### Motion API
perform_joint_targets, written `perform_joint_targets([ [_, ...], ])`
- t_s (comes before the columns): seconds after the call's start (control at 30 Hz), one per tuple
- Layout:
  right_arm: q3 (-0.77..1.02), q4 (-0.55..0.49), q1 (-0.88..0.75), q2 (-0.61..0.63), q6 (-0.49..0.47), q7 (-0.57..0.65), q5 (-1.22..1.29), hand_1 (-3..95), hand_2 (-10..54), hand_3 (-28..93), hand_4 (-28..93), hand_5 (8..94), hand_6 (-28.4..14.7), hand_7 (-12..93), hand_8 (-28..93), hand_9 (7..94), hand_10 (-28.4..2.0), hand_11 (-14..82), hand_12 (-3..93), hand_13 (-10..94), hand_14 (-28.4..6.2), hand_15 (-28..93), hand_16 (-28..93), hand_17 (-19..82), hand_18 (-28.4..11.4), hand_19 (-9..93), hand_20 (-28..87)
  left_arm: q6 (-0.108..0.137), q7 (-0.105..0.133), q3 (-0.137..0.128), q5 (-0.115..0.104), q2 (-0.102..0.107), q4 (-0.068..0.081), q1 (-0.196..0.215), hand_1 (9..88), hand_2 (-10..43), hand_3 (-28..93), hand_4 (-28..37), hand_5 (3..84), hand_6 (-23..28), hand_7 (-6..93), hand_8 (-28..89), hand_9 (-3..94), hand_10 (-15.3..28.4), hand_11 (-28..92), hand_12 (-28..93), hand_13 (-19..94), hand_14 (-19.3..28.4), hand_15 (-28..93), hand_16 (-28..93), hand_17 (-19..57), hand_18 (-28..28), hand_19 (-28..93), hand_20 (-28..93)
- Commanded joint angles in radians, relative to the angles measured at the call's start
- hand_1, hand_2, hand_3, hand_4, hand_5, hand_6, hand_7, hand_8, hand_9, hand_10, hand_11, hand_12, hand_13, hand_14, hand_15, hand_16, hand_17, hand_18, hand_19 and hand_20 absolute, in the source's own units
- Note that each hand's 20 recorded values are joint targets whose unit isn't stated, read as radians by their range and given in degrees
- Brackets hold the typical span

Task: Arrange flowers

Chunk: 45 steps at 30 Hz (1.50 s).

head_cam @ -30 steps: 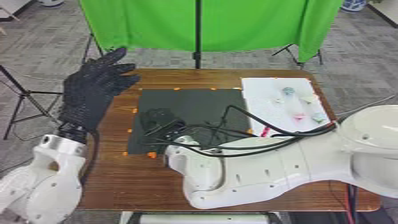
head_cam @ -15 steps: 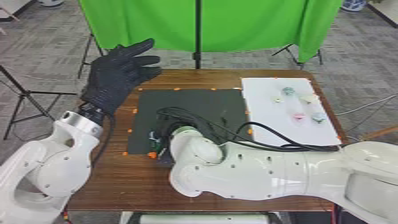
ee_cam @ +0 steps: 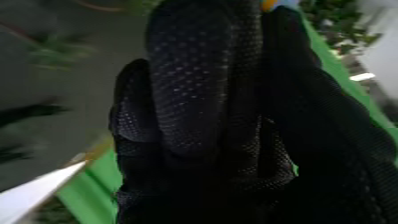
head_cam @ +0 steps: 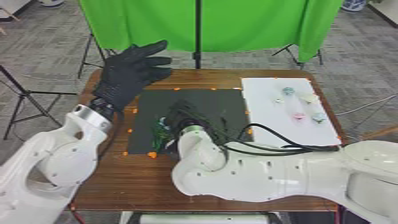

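In the head view, my right hand [head_cam: 184, 111] is over the dark mat [head_cam: 147, 107]. Green stems and leaves [head_cam: 160, 134] surround it, with small pale blue spots, and it is shut on this bunch. My left hand [head_cam: 131, 70] is raised near the table's back left, fingers spread and holding nothing. On the white sheet [head_cam: 271, 131] lie a blue flower [head_cam: 288, 91], a pale yellow one [head_cam: 310, 98] and a pink one [head_cam: 298, 116]. The right wrist view has my right hand [ee_cam: 200, 100], thumb and fingers close together beside a blue and orange bit; leaves [ee_cam: 342, 22] are beyond the thumb.
The brown table [head_cam: 213, 77] has orange marks around the mat. Black cables [head_cam: 280, 150] run along my right forearm above the table. A green backdrop [head_cam: 151, 25] hangs behind the table's far edge, and a tripod [head_cam: 18, 95] stands to the left.
My right hand has turned and shifted over the mat, with greenery now visible beside it. My left hand has moved right and slightly forward. The flowers on the sheet have stayed put.
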Motion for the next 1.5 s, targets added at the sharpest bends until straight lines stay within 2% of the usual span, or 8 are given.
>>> perform_joint_targets([
  [0.03,-0.152,0.05,0.303,-0.142,-0.018,-0.259,0.301,56.4,-8.0,52,-28,76.2,7.3,21,-4,92.8,-0.3,9.4,21.1,92,0.8,45,22,46,-11.4,93,18,0.219,0.326,-0.224,0.003,0.129,-0.192,0.36,17.7,5.9,76,-28.3,35.8,9.1,11.3,-8,32.0,19.6,29,12,23,27.7,60,-11,-8.4,23.9,56,23],
  [0.07,-0.142,0.047,0.289,-0.134,-0.027,-0.242,0.281,56.7,-8.0,50,-28,75.0,7.3,21,-4,92.3,-0.1,9.3,21.0,92,0.7,45,22,46,-11.4,93,18,0.208,0.31,-0.216,0.004,0.122,-0.186,0.347,17.7,5.9,76,-28.3,35.8,9.1,11.3,-8,32.0,19.6,29,12,23,27.7,60,-11,-8.4,23.9,56,23],
  [0.13,-0.167,0.056,0.314,-0.145,-0.018,-0.242,0.281,57.9,-7.7,45,-28,72.9,7.3,22,-6,91.2,-0.2,9.8,20.4,91,0.5,45,22,45,-11.5,93,18,0.219,0.324,-0.229,0.001,0.13,-0.194,0.366,17.7,5.9,76,-28.3,35.8,9.1,11.2,-8,32.0,19.7,29,12,23,27.8,60,-11,-8.4,23.9,56,23],
  [0.37,-0.159,0.059,0.319,-0.149,0.011,-0.207,0.275,59.6,-6.3,35,-28,71.2,6.6,22,-6,89.1,-1.0,13.9,16.8,90,0.1,45,21,44,-11.6,93,19,0.219,0.324,-0.233,0.0,0.132,-0.194,0.372,18.0,5.7,76,-28.3,35.8,9.1,11.2,-8,32.0,19.7,29,12,23,27.8,60,-11,-8.3,23.9,56,23],
  [1.03,-0.159,0.058,0.318,-0.15,0.002,-0.202,0.259,52.6,-9.5,41,-28,69.1,5.2,20,-14,87.8,-3.5,16.8,12.9,91,-2.0,44,21,43,-14.5,93,20,0.237,0.333,-0.232,-0.007,0.136,-0.198,0.379,18.6,5.7,76,-28.3,35.8,9.1,11.3,-8,31.9,19.7,29,12,23,27.7,60,-11,-8.4,23.8,56,23],
  [1.23,-0.13,0.044,0.286,-0.114,-0.05,-0.216,0.252,51.9,-9.5,42,-28,69.0,5.1,20,-14,87.9,-3.7,16.9,12.8,91,-2.2,44,21,42,-14.8,93,20,0.239,0.328,-0.3,-0.006,0.112,-0.213,0.47,18.7,5.6,76,-28.3,35.8,9.1,11.3,-8,31.9,19.6,29,12,23,27.6,60,-11,-8.4,23.9,56,23],
  [1.37,-0.1,0.021,0.258,-0.045,-0.18,-0.265,0.237,48.1,-9.5,50,-28,68.2,4.2,20,-14,86.4,-4.7,17.2,13.0,88,-3.0,45,21,39,-16.0,93,18,0.264,0.333,-0.396,-0.003,0.086,-0.243,0.599,18.7,5.7,76,-28.3,35.8,9.1,11.3,-8,32.0,19.6,29,12,23,27.6,60,-11,-8.3,23.9,57,23],
  [1.5,-0.011,-0.007,0.182,0.055,-0.339,-0.277,0.209,41.2,-9.5,61,-28,62.8,1.9,19,-14,80.5,-7.6,18.1,13.1,81,-5.0,47,20,35,-17.3,90,16,0.281,0.335,-0.452,-0.005,0.045,-0.26,0.696,18.6,5.7,76,-28.3,35.8,9.1,11.3,-8,32.0,19.6,29,12,23,27.7,60,-11,-8.2,23.8,57,24],
])
